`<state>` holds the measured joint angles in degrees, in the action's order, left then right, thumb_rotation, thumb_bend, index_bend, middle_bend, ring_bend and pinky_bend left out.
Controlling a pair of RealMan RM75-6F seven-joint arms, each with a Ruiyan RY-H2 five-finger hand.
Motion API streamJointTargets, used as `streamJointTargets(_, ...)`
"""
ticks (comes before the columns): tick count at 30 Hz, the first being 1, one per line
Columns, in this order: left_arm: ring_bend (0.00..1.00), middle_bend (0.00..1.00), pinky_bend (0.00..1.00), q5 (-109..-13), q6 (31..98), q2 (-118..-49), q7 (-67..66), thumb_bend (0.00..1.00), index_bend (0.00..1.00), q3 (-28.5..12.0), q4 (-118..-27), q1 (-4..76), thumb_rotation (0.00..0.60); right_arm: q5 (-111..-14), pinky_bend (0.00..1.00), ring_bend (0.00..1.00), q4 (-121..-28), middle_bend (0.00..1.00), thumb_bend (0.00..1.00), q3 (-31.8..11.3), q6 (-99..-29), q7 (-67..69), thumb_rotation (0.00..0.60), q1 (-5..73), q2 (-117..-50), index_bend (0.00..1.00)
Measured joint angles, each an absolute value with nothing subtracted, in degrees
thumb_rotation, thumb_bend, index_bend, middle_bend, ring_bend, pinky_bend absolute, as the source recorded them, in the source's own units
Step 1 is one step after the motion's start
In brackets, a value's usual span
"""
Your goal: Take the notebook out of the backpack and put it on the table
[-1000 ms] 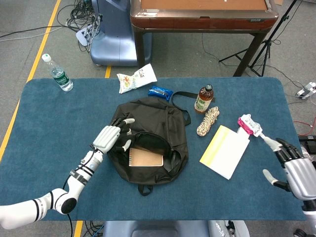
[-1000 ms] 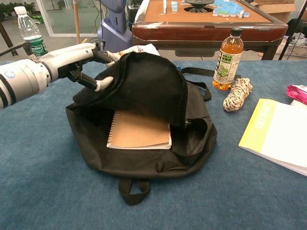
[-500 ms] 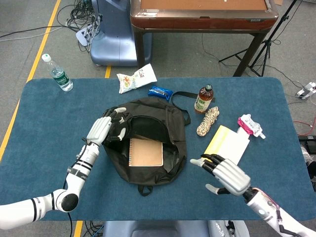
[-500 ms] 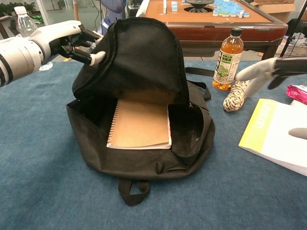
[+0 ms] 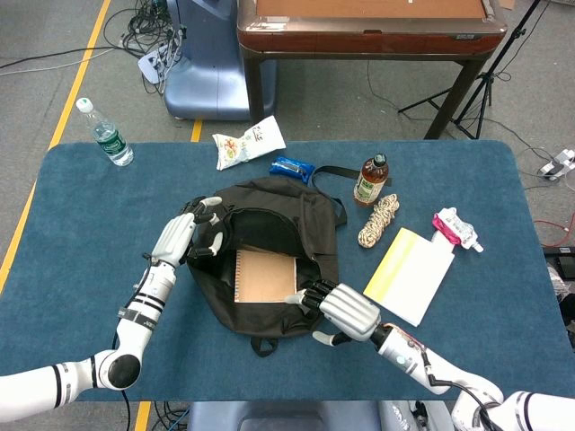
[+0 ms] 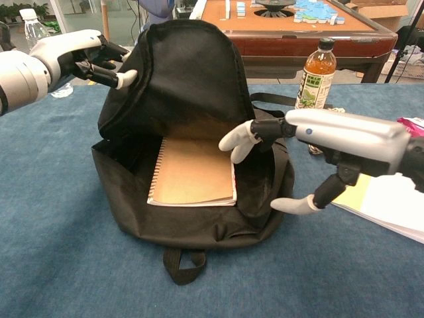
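A black backpack [image 5: 310, 229] [image 6: 192, 86] lies open in the middle of the blue table. My left hand [image 5: 184, 235] [image 6: 79, 56] grips the edge of its top flap and holds it lifted. Inside lies a brown spiral notebook [image 5: 266, 277] [image 6: 193, 172], flat and in plain sight. My right hand [image 5: 346, 311] [image 6: 331, 142] is open at the bag's right rim, its fingertips at the notebook's right edge, thumb spread below. It holds nothing.
A yellow-and-white booklet [image 5: 409, 274] lies right of the bag. Behind it are a coil of rope [image 5: 378, 220], a tea bottle [image 5: 370, 180], a pink packet [image 5: 454, 227], a blue packet [image 5: 291, 168], a snack bag [image 5: 249, 141] and a water bottle [image 5: 104, 132].
My right hand has come in from the right edge of the table to the backpack's opening. The left hand has lifted the flap higher, uncovering more of the notebook.
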<state>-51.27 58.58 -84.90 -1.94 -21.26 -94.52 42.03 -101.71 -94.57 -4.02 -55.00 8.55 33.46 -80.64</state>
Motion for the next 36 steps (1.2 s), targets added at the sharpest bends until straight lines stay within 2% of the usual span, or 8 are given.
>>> streamJointTargets(8,0.02,0.16,0.00,-50.66,58.73,-86.28,-1.76,0.84,0.77,-21.00,-93.53,42.35,0.600,-97.42,0.24,0.15,-86.12,0.26,0.31,-4.94,-55.02,7.95,0.600,35.57,-88.87,0.22)
streamJointTargets(14,0.02,0.16,0.00,-50.37,59.08,-87.11,-1.72,0.83,0.77,-20.89,-92.54,42.48,0.600,-92.76,0.24,0.15,-81.72,0.26,0.31,-5.24,-53.07,7.05,0.600,36.85,-92.31,0.23)
streamJointTargets(27,0.02,0.16,0.00,-50.79,59.21,-88.42,-0.59,0.82,0.76,-20.65,-91.58,42.25,0.600,-86.61,0.24,0.15,-77.44,0.26,0.31,-2.81,-51.19,1.16,0.600,35.77,-92.62,0.23)
streamJointTargets(36,0.02,0.16,0.00,-49.64,59.34,-87.99,0.78,0.80,0.75,-21.69,-92.05,41.65,0.600,-87.76,0.24,0.15,-78.12,0.26,0.31,-3.54,-54.10,5.45,0.600,36.28,-93.76,0.23)
